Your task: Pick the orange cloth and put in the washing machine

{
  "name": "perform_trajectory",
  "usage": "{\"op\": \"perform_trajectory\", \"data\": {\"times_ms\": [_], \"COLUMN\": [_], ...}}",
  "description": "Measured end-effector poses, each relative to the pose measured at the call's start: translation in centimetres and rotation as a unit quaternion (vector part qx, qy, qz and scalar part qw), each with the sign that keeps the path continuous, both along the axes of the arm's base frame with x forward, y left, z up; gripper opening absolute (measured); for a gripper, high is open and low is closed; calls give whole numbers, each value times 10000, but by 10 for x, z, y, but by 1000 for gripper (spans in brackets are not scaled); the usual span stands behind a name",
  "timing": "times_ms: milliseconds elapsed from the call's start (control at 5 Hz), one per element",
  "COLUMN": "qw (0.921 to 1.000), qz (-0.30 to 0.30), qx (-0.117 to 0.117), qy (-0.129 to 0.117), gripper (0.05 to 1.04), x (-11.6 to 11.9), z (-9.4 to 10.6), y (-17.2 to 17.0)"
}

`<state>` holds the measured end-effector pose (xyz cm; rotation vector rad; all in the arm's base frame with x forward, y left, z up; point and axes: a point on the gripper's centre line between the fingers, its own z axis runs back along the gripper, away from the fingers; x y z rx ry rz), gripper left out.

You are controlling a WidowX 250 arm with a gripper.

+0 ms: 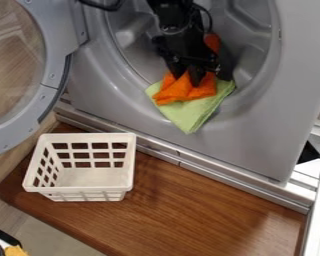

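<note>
Far over on the left, the round door (pixel 54 37) of the washing machine hangs wide open. It has a big see-through middle with a gray ring around it. Down in the bottom left corner, a little yellow thing (pixel 16 251) pokes in at the edge, but I can't tell what it is.

Next comes a white basket (pixel 84 190) with lots of square holes. It stands upright on the brown wooden desk (pixel 189 215), below the machine's round hole, and I see nothing in it but its own white bottom.

Then, in the middle, there is the black arm (pixel 173 17). It comes in from the top edge, in front of the round hole, and leans just a bit to the right as it goes down. A thin black wire bends out beside it. At its low end, the black claw (pixel 188 79) points down at the bottom lip of the hole and touches the orange cloth (pixel 184 94). I can't tell if the claw is squeezing it or not.

The orange cloth is all bunched up at the bottom of the hole, on top of a light green cloth (pixel 189 119). One green corner hangs down over the gray front of the washing machine (pixel 256 135). Another bit of orange peeks out just right of the arm, higher up.
</note>
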<state>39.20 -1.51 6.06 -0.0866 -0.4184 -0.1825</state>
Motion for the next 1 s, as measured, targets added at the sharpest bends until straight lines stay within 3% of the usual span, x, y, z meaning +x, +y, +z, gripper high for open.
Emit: {"op": "perform_trajectory", "data": {"times_ms": [200,400,600,800,1000], "qw": [9998,9997,9992,9992,9995], "qz": [43,42,50,5,26], "qx": [34,34,11,95,174], "qy": [-195,-218,-401,-380,-272], "gripper": [903,1013,1009,1002,1001], "x": [-1,-1,-5,-15,-39], "z": [15,17,35,47,58], "y": [1,1,0,-2,-2]}}
